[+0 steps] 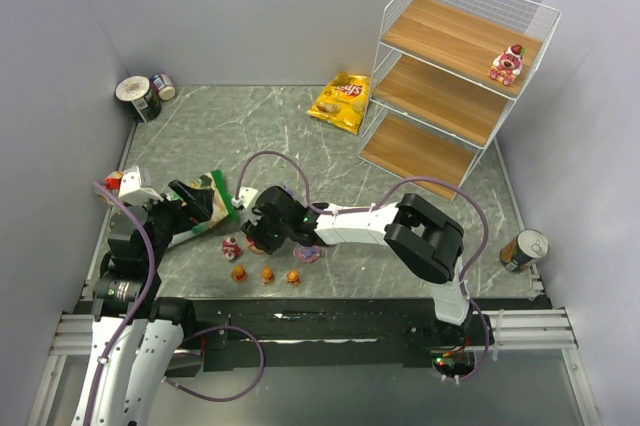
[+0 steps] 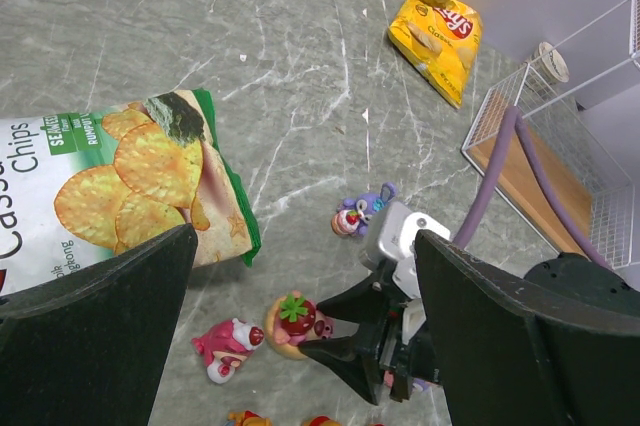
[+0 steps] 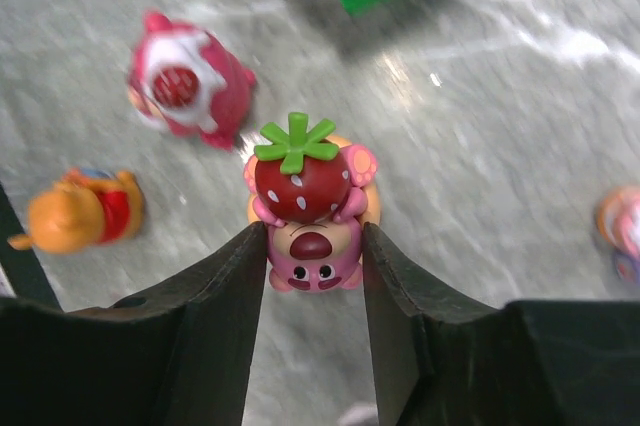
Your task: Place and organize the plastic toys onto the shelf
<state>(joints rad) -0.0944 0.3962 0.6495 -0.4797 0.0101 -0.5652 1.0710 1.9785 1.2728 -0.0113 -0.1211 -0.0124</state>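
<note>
Left of the top view: left gripper (image 2: 305,236) is spread wide with nothing in it, right by the green chip bag (image 2: 130,186). Lower middle, the right gripper (image 3: 314,236) is pinched narrow on a strawberry bear toy (image 3: 305,186) that's standing on the table (image 1: 420,146), with a finger touching each side. Upper right, the shelf (image 1: 450,66) has one pink toy (image 1: 507,64) on its top board.

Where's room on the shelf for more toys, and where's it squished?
On the shelf, the middle board and bottom board are bare. The top board is free except its right end, where one pink toy stands. Crowded: around the right gripper, beside the green chip bag, where small toys cluster.
</note>
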